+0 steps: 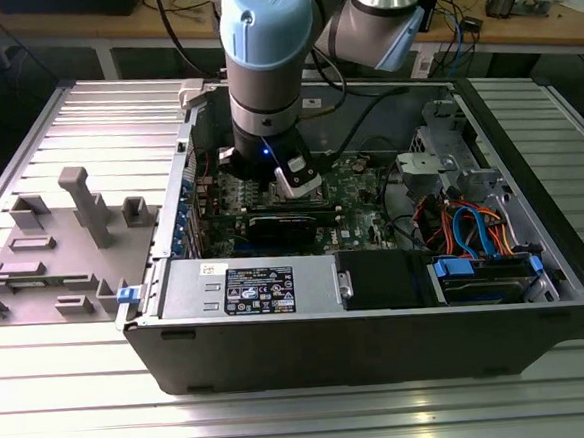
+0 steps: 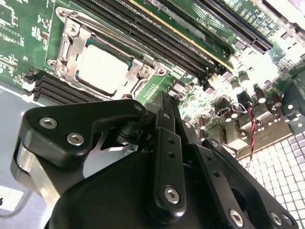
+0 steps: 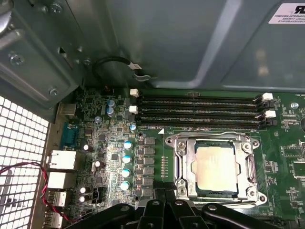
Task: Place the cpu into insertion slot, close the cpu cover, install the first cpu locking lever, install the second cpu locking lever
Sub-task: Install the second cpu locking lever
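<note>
While seated under one cpu cover (image 3: 248,157), one cpu (image 3: 217,167), four memory slots (image 3: 200,110) beside.

An open dark computer case (image 1: 381,343) lies on a ribbed metal desk (image 1: 286,420). Inside sit a green motherboard (image 3: 109,143), four long black memory slots (image 3: 200,112), a silver power supply (image 1: 247,287) and blue and orange cables (image 1: 473,231). A grey fixture plate (image 1: 63,245) with upright blocks lies at the exterior view's left of the case. A wooden bench (image 1: 519,23) holding clutter stands behind.
</note>
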Controlling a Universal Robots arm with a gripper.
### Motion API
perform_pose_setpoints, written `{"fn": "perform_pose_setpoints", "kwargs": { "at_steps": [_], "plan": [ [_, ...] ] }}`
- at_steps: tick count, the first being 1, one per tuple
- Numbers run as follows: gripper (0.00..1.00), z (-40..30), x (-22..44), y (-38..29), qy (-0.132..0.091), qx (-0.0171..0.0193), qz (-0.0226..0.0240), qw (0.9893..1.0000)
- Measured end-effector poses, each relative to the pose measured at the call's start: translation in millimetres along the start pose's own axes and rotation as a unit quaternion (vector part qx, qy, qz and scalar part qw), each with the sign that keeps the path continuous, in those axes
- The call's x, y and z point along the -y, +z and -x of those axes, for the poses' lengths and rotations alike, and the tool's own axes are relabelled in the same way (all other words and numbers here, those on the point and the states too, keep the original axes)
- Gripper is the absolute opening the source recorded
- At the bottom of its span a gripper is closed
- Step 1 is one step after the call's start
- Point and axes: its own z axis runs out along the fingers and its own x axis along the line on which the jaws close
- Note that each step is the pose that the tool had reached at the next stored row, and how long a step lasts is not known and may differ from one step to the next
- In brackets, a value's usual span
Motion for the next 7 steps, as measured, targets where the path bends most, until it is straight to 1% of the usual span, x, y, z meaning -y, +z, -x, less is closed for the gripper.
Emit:
{"fn": "perform_pose_setpoints", "kwargs": {
  "at_steps": [7],
  "plan": [
    [0.11, 0.0, 0.0, -0.1, 0.0, 0.0, 0.0007, 1.0]
  ]
}}
